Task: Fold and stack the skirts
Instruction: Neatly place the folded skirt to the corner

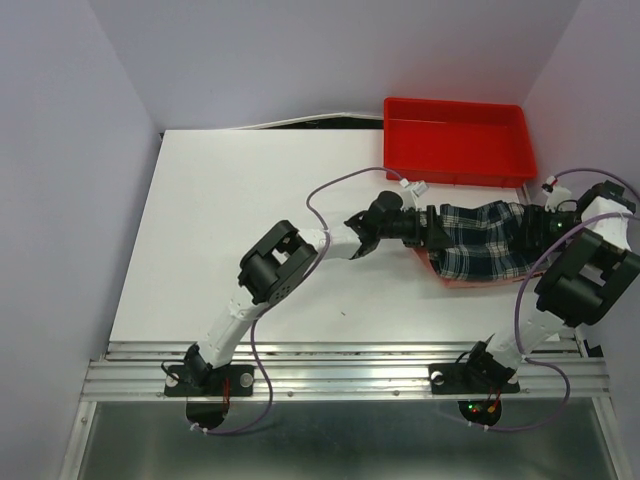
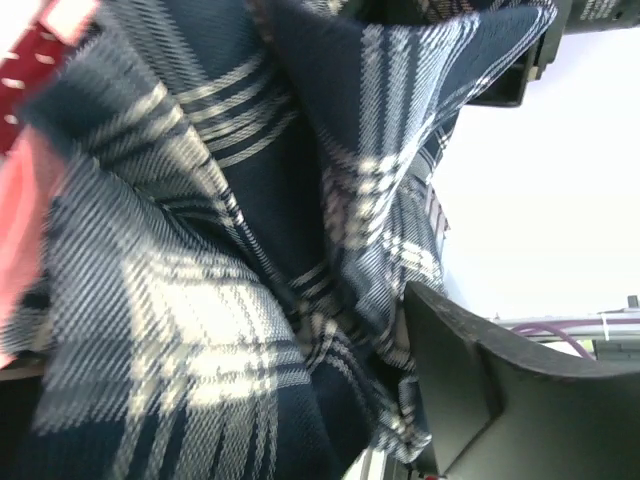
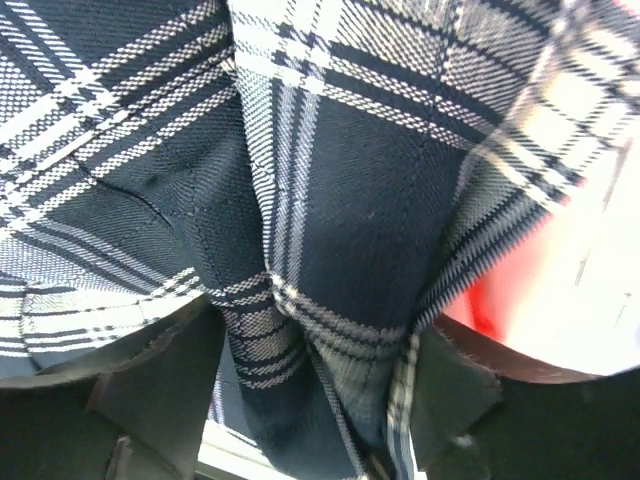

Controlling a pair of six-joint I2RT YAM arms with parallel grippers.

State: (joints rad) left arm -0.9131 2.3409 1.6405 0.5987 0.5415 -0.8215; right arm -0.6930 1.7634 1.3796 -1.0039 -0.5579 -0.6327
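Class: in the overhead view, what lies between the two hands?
The plaid skirt, being released at each end by the left hand and right hand, spans the gap in the top view.

My left arm (image 1: 235,320) and right arm (image 1: 522,335) are white links joined by boxy black housings, each trailing a thin purple cable (image 1: 340,181). Red and green lights (image 1: 478,408) glow by the right base (image 1: 470,378), at five o'clock in the overhead view. The right gripper (image 3: 320,420) has matte black fingers (image 3: 150,400).
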